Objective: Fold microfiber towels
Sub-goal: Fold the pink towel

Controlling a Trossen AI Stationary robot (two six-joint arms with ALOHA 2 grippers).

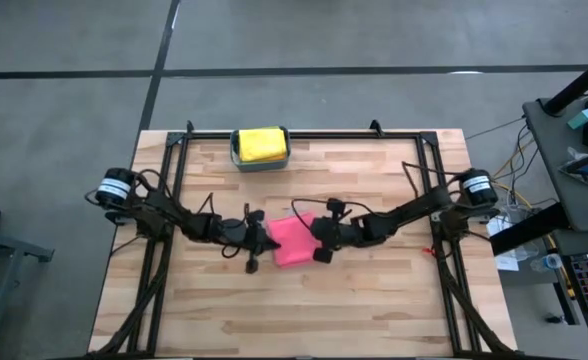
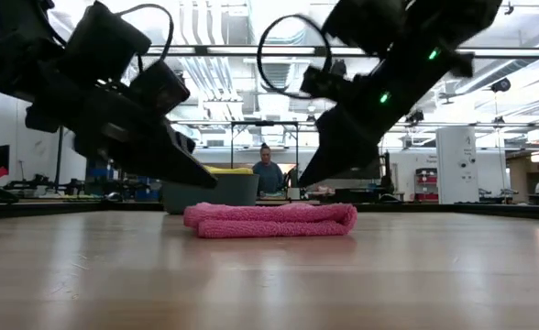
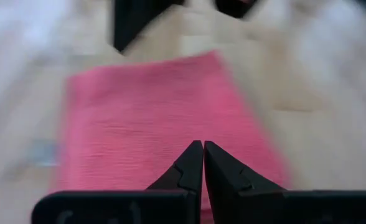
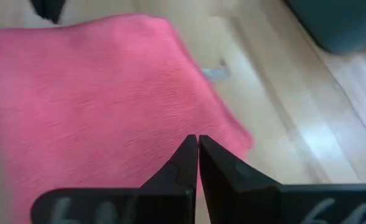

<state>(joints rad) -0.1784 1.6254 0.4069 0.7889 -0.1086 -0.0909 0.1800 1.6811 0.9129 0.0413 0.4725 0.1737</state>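
A pink microfiber towel lies folded in several layers on the wooden table, near its middle, with rounded folds at both ends. My left gripper hovers shut just above the towel's left end, fingertips slanting down and clear of the cloth. My right gripper hovers shut over the towel's right end, and its tips are also clear of it. A yellow towel lies in the teal bin at the far edge.
The teal bin stands behind the pink towel at the table's far edge. Black frame rails run along the far edge and both sides. Bare wood lies in front of the towel. A person sits in the room beyond.
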